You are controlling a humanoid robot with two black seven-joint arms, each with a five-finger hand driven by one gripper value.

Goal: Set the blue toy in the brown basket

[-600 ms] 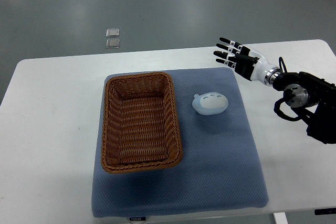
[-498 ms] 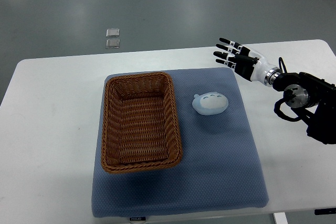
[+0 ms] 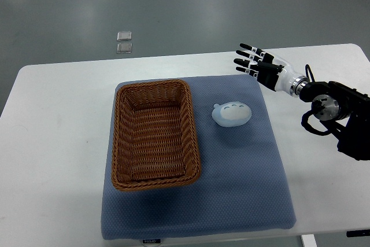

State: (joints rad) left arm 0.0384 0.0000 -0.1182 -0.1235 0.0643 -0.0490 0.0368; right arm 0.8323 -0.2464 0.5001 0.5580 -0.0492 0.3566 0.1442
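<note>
I was in the reach step, my right hand (image 3: 258, 65) spread and empty at two o'clock of the blue toy (image 3: 231, 114), needing to descend and grasp it before the basket (image 3: 155, 135).

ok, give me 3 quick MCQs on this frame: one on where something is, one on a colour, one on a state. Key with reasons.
1. Where is the blue toy?
A. inside the brown basket
B. on the blue mat, right of the basket
C. in the right hand

2. What colour is the mat under the basket?
A. blue-grey
B. red
C. green

3. What state is the right hand in?
A. shut on the toy
B. curled into a fist
C. open, fingers spread, holding nothing

Key:
1. B, the toy lies on the mat beside the brown basket, apart from it.
2. A, the mat is blue-grey on the white table.
3. C, the fingers are spread and the hand sits up and right of the toy, not touching it.
</note>
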